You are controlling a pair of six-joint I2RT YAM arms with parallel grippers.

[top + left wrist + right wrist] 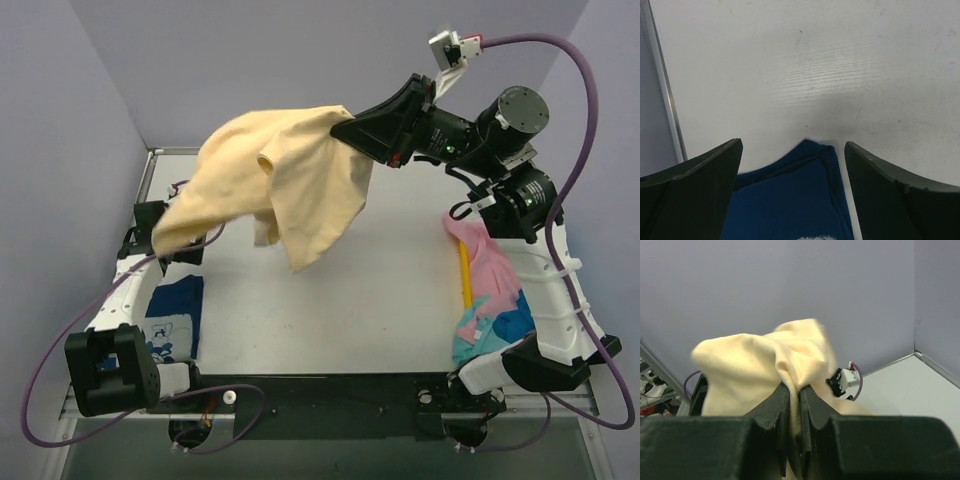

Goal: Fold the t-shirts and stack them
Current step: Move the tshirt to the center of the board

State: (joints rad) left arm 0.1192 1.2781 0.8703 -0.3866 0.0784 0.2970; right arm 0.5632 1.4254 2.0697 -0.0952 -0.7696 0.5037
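Observation:
My right gripper (347,128) is shut on a tan t-shirt (280,185) and holds it high above the table's far middle; the cloth hangs bunched and drapes to the left. In the right wrist view the jaws (794,390) pinch a fold of this tee (750,370). My left gripper (792,145) is open and empty, hovering low over the far edge of a navy tee with white print (790,200). That navy tee lies flat at the table's near left (178,312). The tan cloth hides most of the left gripper in the top view.
A heap of pink, teal and bright blue tees (487,300) lies at the right edge beside the right arm's base. The left arm's base (110,365) stands at the near left. A metal rail (667,105) borders the white table (380,290) on the left.

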